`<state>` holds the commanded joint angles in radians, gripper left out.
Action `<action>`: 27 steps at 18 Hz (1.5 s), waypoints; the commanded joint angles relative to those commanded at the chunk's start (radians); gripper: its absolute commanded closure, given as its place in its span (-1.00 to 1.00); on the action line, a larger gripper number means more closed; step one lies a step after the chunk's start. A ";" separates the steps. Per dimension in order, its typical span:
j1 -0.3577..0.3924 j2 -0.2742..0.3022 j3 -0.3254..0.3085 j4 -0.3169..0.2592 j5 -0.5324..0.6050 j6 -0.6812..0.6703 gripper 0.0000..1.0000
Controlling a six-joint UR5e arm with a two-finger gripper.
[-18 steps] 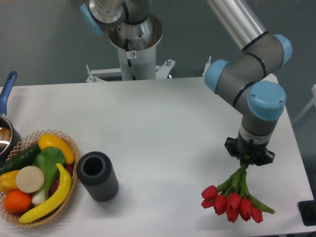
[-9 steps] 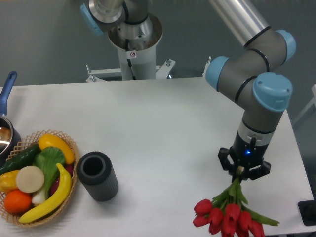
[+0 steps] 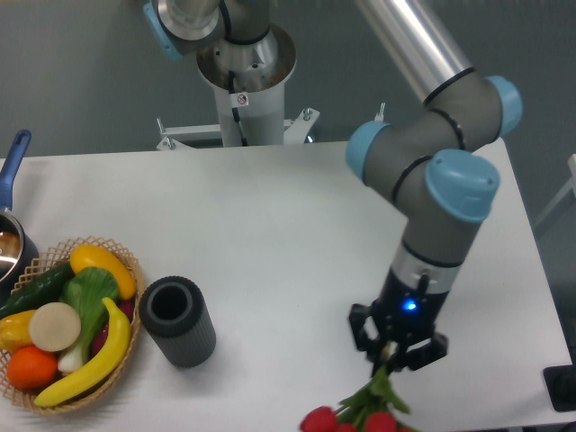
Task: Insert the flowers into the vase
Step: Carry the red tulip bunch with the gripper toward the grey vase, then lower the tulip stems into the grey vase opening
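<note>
surface: white table (image 3: 270, 225) | on it: vase (image 3: 177, 320), wicker basket (image 3: 45, 261) at left, blue-handled pot (image 3: 11, 236) at left edge

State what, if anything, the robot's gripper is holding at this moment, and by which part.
The gripper holds the flowers by the green stems, with the red buds hanging below, partly cut off by the picture's bottom edge.

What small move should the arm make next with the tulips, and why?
Probably carry them left toward the vase. The gripper holds the flowers by the stems, buds hanging down at the frame's bottom edge, well right of the vase's open mouth.
</note>
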<state>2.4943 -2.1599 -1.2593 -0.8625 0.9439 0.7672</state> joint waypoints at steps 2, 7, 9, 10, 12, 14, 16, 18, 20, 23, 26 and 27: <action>-0.028 0.012 -0.005 0.057 -0.062 -0.028 0.69; -0.043 0.055 -0.040 0.065 -0.330 -0.032 0.67; -0.035 0.078 -0.072 0.068 -0.425 -0.028 0.67; -0.034 0.093 -0.084 0.068 -0.468 -0.025 0.67; -0.034 0.123 -0.107 0.071 -0.529 -0.020 0.67; -0.038 0.129 -0.111 0.094 -0.580 -0.020 0.67; -0.038 0.129 -0.112 0.095 -0.635 -0.019 0.67; -0.035 0.126 -0.120 0.095 -0.694 -0.011 0.67; -0.035 0.127 -0.138 0.095 -0.715 0.003 0.66; -0.037 0.129 -0.192 0.097 -0.752 0.096 0.56; -0.034 0.130 -0.265 0.095 -0.830 0.182 0.55; -0.034 0.140 -0.281 0.095 -0.841 0.197 0.56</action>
<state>2.4605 -2.0203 -1.5400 -0.7670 0.1029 0.9647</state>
